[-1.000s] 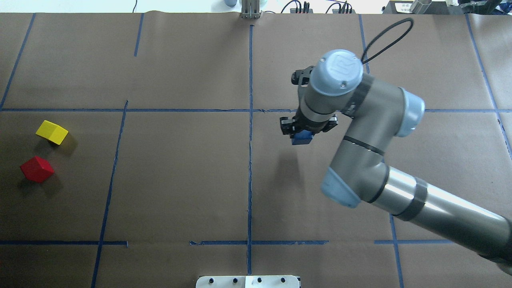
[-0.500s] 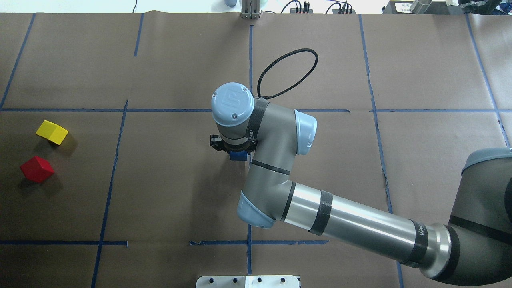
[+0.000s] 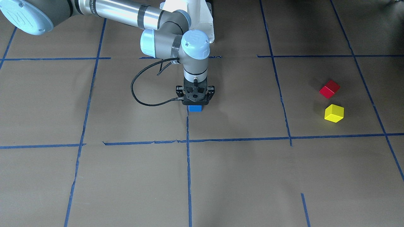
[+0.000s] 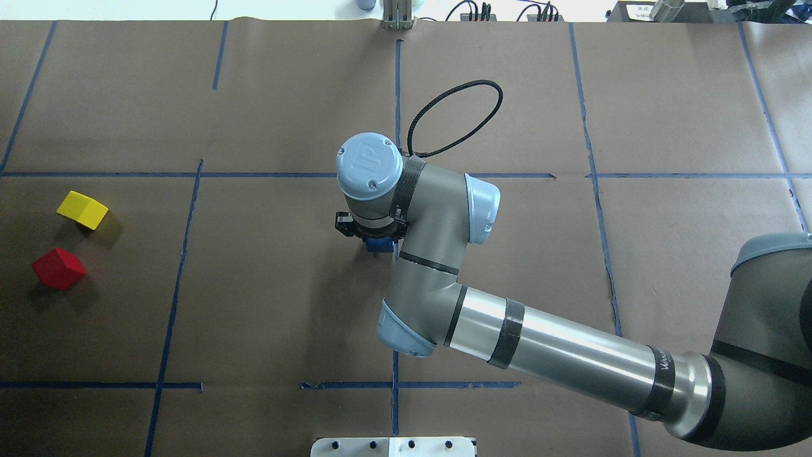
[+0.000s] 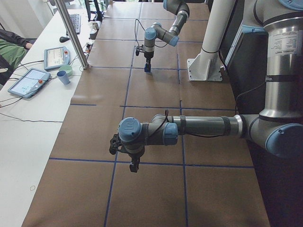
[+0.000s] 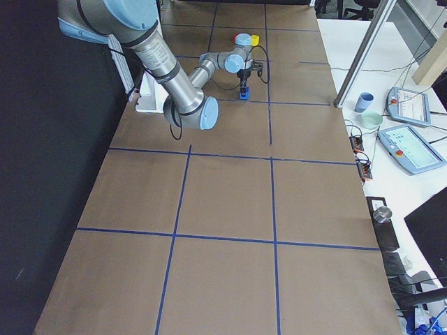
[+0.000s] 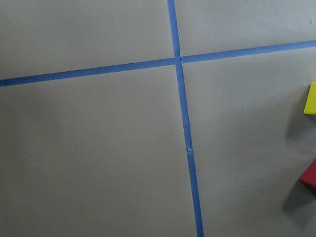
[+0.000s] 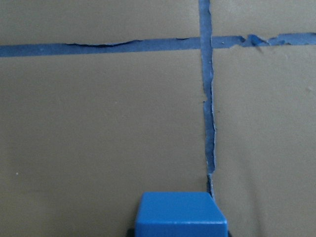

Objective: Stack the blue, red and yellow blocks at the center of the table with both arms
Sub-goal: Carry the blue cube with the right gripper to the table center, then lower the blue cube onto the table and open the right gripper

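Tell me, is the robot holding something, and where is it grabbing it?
Yes. The right gripper holds the blue block by its upper sides; the lower part pokes out beneath. The red block and yellow block lie untouched.

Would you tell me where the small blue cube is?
Front-facing view: the small blue cube is mid-table in the right end effector, beside the central tape line.

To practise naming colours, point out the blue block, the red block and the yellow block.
blue block (image 3: 195, 108), exterior front-facing view, its visible side face.
red block (image 3: 329, 89), exterior front-facing view, middle of the block.
yellow block (image 3: 334, 113), exterior front-facing view, middle of the block.
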{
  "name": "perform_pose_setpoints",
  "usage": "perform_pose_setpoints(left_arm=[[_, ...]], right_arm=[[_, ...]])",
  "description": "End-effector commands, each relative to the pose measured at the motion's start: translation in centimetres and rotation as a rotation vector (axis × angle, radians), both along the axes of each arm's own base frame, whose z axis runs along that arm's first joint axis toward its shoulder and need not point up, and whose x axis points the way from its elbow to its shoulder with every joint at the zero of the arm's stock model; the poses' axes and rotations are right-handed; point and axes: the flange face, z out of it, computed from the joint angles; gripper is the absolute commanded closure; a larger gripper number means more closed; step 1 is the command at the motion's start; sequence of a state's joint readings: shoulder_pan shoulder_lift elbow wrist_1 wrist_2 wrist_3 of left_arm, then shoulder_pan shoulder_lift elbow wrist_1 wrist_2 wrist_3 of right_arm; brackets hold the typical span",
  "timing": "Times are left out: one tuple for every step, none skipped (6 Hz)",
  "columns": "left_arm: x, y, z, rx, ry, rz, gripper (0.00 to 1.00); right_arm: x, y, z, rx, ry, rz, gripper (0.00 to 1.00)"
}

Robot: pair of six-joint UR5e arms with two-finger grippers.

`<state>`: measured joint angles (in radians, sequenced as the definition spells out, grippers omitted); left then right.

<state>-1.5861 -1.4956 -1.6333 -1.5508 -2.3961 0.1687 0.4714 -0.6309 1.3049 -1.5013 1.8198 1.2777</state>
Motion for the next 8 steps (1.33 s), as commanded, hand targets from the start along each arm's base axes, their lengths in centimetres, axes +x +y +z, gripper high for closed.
perform_pose_setpoints(left_arm=[[0.0,0.0,0.0,0.000,0.000,0.000,0.00],[0.0,0.0,0.0,0.000,0.000,0.000,0.00],[0.0,0.0,0.0,0.000,0.000,0.000,0.00],[0.0,0.0,0.0,0.000,0.000,0.000,0.00],[0.0,0.0,0.0,0.000,0.000,0.000,0.00],[0.1,0.0,0.0,0.000,0.000,0.002,0.00],[0.2,-0.2,-0.8,0.016,0.000,0.005,0.00],[1.6,-0.4,-1.1,0.021,-0.005,0.034,0.00]], right_arm=[[0.2,-0.3,1.3,-0.005,0.015,0.002,1.00],[0.3,-0.2,2.2,-0.007,0.024,0.002,1.00],[0.4,-0.2,1.9,-0.006,0.017,0.000,0.86],[0.4,-0.2,1.8,-0.003,0.014,0.001,0.05],[0.4,-0.1,1.5,-0.002,0.007,-0.003,0.01],[1.7,-0.3,0.1,0.013,-0.023,0.001,0.00],[5.5,-2.9,-1.6,0.001,-0.071,-0.003,0.00],[8.5,-4.7,-2.7,0.008,-0.085,-0.017,0.00]])
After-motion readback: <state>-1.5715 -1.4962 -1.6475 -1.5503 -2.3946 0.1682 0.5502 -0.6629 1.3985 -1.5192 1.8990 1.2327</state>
